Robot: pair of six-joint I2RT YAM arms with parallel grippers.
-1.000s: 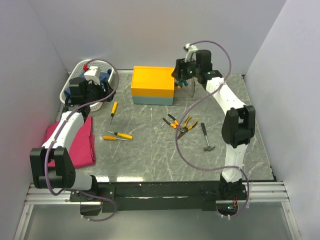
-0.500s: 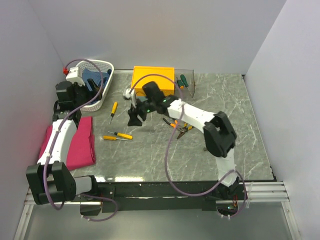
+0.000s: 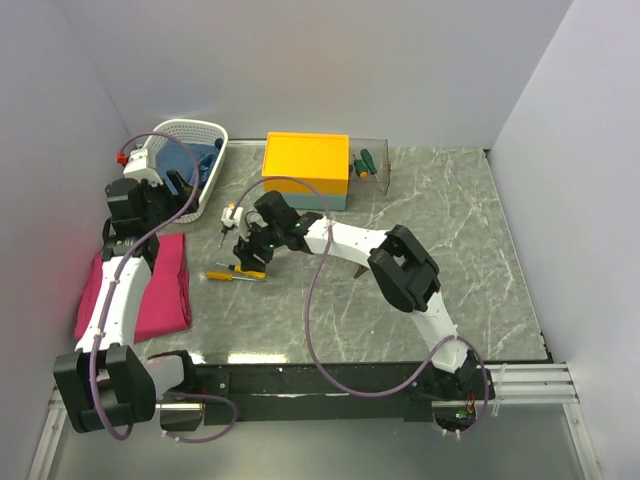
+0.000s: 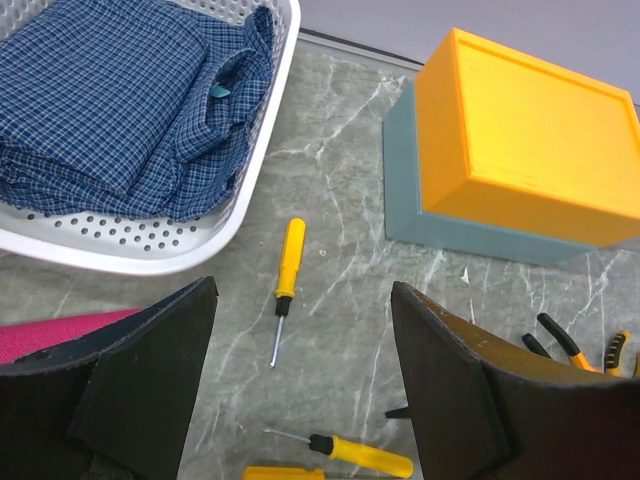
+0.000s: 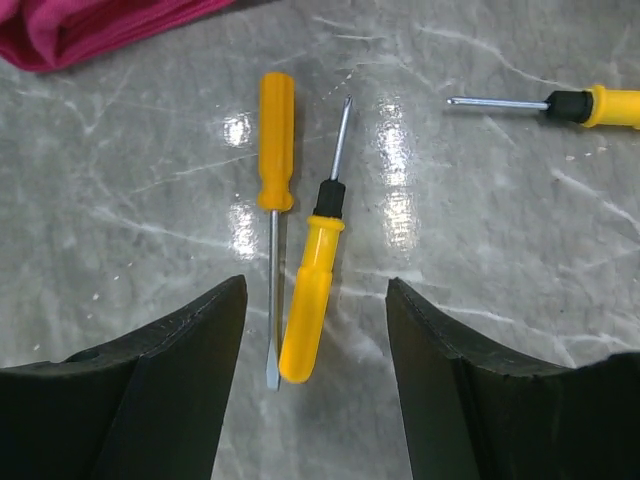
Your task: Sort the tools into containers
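Screwdrivers point(image 5: 312, 260), two yellow-handled, lie side by side left of centre on the worktop point(image 5: 520, 300), with the right fingers point(image 5: 180, 380) spread wide and empty above them. Closing here could trap both or flick one away. The left fingers point(image 4: 140, 390) are open and empty too.

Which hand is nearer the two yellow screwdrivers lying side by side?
Right. The right hand hovers directly over the screwdriver pair; the left hand hangs farther back, beside the white basket.
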